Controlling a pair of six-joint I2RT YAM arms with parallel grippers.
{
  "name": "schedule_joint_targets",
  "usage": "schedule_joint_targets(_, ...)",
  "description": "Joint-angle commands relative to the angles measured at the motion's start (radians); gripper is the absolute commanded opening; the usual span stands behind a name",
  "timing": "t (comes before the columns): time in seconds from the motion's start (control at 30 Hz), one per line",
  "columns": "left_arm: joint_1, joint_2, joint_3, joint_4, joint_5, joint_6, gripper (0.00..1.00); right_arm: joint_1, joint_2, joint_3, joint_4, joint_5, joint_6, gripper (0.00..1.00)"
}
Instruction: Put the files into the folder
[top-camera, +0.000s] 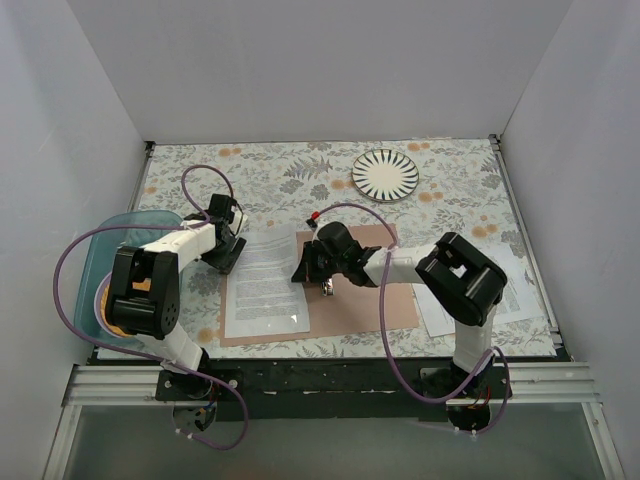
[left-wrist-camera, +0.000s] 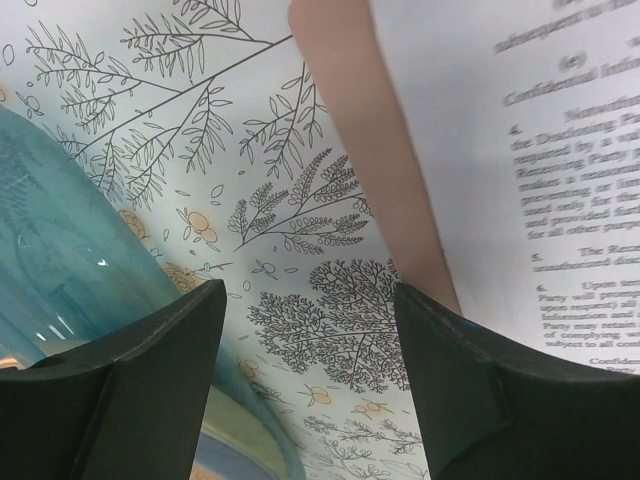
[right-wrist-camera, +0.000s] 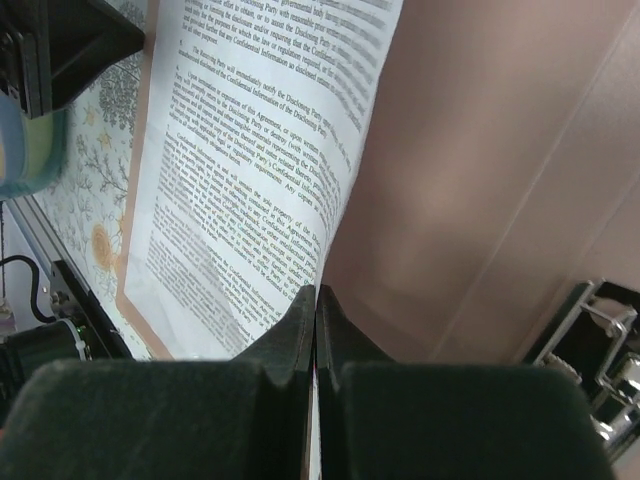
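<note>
We see the folder (top-camera: 352, 312) lying open and flat on the flowered tablecloth (top-camera: 280, 180), near the front edge of the table. One printed sheet (top-camera: 262, 285) lies on its left half. The right gripper (right-wrist-camera: 316, 300) is clenched on the right edge of this sheet. In the right wrist view its two fingers are pressed together, the paper goes in between them, and this edge is lifted a little from the brown cardboard. The metal fastener (right-wrist-camera: 600, 345) at the spine is just beside this gripper, on the right half of the folder. The left gripper (top-camera: 228, 260) is released, its jaws standing wide apart and grasping nothing. It hangs low over the tablecloth, just beside the left edge of the folder; whether it touches the cloth we cannot tell. The teal tray (top-camera: 88, 262) is on its other side, at the left border of the table. The other sheets (top-camera: 522, 290) lie on the cloth at the right, outside the folder and partly hidden under the right arm. A round striped plate (top-camera: 385, 174) stands at the back of the table, well apart from both grippers.
</note>
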Motion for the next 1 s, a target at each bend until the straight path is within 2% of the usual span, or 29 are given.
schedule_joint_targets(0.0, 0.009, -0.008, -0.018, 0.029, 0.026, -0.01, 0.68, 0.002, 0.042, 0.08, -0.004, -0.031, -0.016, 0.01)
schedule_joint_targets(0.27, 0.01, -0.028, -0.017, 0.009, 0.035, -0.005, 0.67, 0.002, 0.067, 0.114, -0.015, -0.045, -0.017, 0.01)
schedule_joint_targets(0.67, 0.012, -0.028, -0.022, 0.01, 0.038, -0.005, 0.66, 0.002, -0.007, 0.004, -0.009, -0.042, -0.013, 0.01)
schedule_joint_targets(0.97, 0.01, -0.023, -0.009, 0.006, 0.043, -0.007, 0.66, 0.002, -0.015, -0.01, -0.001, -0.048, -0.014, 0.01)
